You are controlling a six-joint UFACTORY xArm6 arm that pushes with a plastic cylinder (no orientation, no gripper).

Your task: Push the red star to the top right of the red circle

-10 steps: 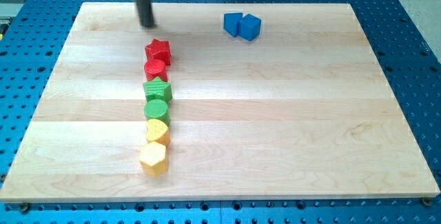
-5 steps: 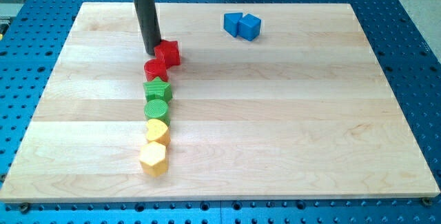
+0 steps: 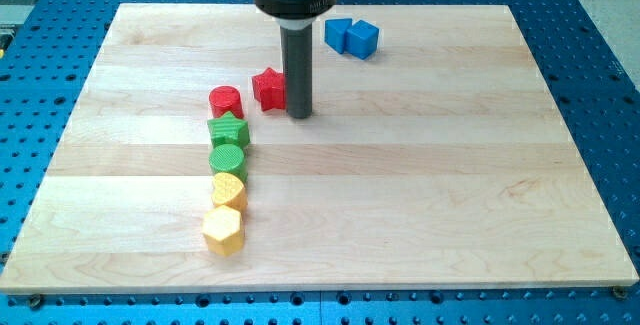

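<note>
The red star (image 3: 268, 89) lies on the wooden board, up and to the right of the red circle (image 3: 226, 101), with a small gap between them. My tip (image 3: 299, 114) rests on the board just right of the red star, touching or nearly touching its right side. The dark rod rises from there to the view's top.
Below the red circle a column runs down: green star (image 3: 228, 130), green circle (image 3: 227, 158), yellow heart-like block (image 3: 229, 190), yellow hexagon (image 3: 223, 229). Two blue blocks (image 3: 351, 37) sit touching each other near the view's top, right of the rod. The board's (image 3: 450, 165) edges meet a blue perforated table.
The red star has slid right, away from the red circle's top. My tip moved from the star's upper left, down and across, to the star's right side.
</note>
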